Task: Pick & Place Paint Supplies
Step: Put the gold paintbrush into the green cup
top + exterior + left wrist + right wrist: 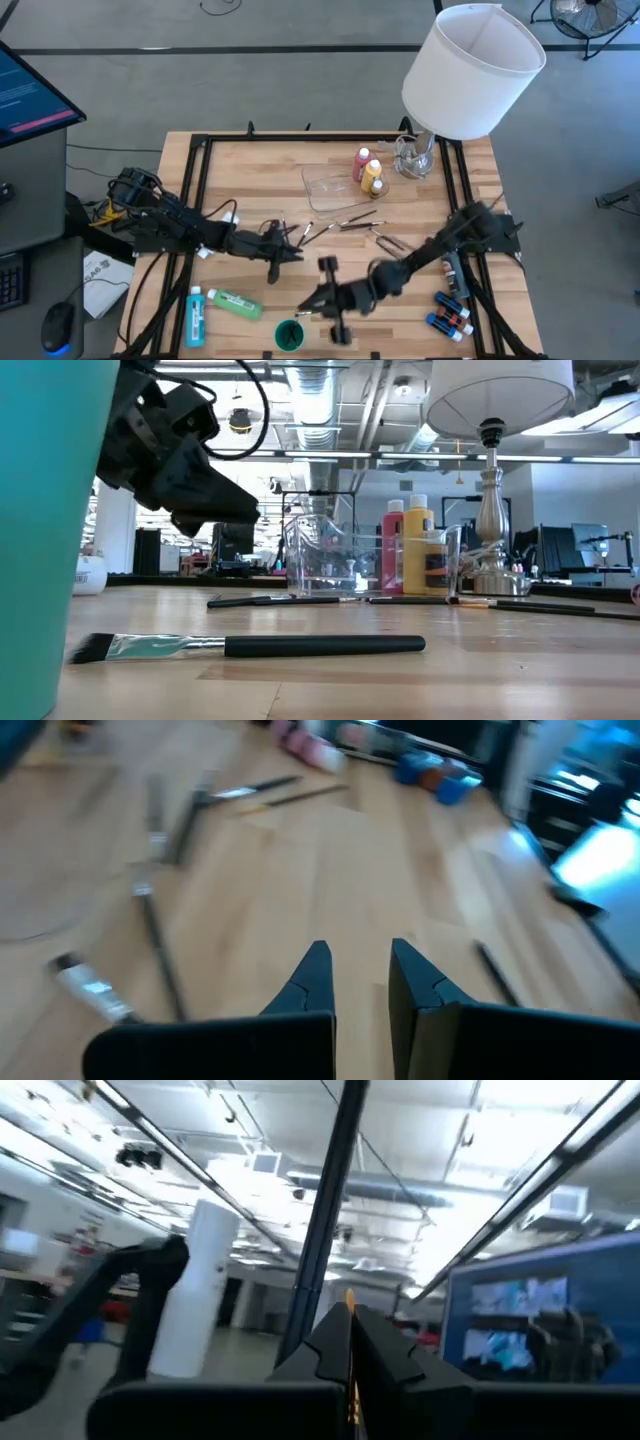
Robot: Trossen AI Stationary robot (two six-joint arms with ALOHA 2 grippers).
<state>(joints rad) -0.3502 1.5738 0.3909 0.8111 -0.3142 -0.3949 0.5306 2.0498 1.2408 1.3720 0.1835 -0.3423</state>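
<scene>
Teal cup (289, 335) stands at the table's front edge. Just beside it the right gripper (350, 1330) is clamped on a thin dark-handled brush (330, 1190), bristles pointing toward the ceiling. A green bottle (237, 303) lies on the cup's other side. Farther behind the cup, the left gripper (358, 960) hovers with its fingers slightly apart, holding nothing. Loose brushes (345, 222) lie beyond it, and the red and yellow bottles (368, 172) stand farthest, by the clear tray (335, 185). The step looks like carrying the brush. Next it probably needs lining up over the cup's mouth before release.
</scene>
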